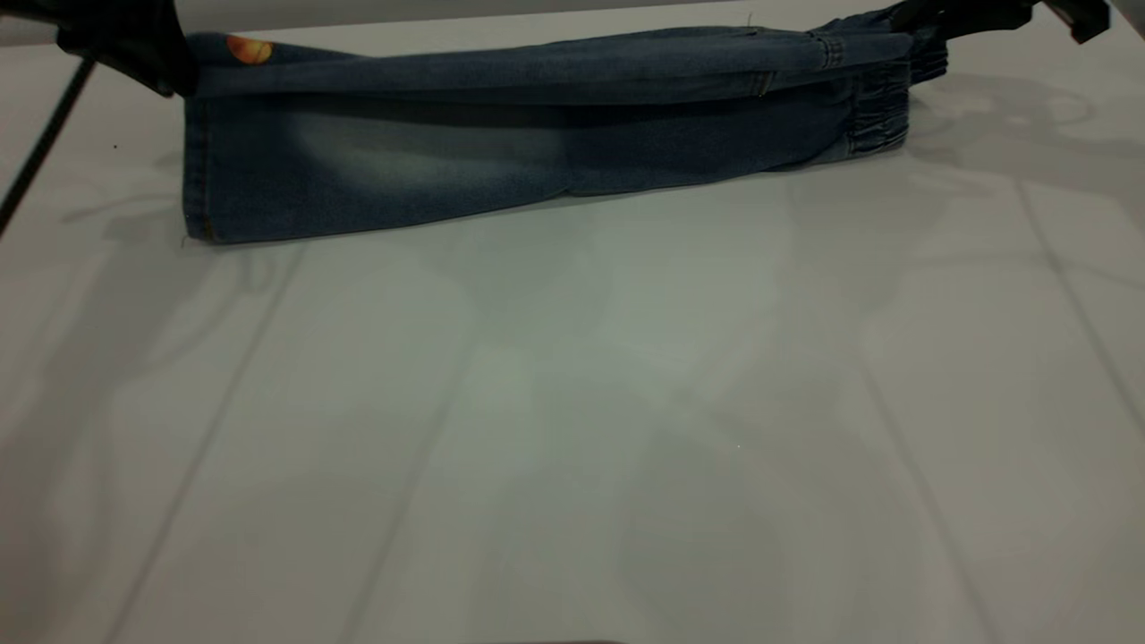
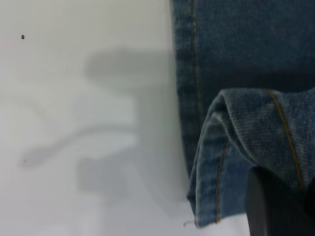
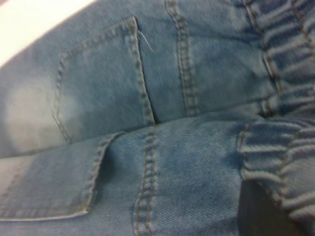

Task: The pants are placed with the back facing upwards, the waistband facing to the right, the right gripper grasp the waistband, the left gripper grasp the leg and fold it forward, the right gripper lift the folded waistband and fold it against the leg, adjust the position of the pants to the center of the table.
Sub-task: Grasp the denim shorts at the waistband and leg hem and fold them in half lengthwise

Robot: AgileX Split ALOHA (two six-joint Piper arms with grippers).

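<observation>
The pants [image 1: 537,134] lie at the far edge of the bench [image 1: 572,402] — first fold in hand. Left claw [image 1: 134,49] pinches the leg hem, right claw [image 1: 948,18] pinches the waistband [image 1: 881,112]. Next, probably: lay the lifted layer flat onto the pants and release.

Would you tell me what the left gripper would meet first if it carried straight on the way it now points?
Probably the lower layer of the pants: the left gripper holds the folded leg hem just above it, though depth is unclear.
</observation>
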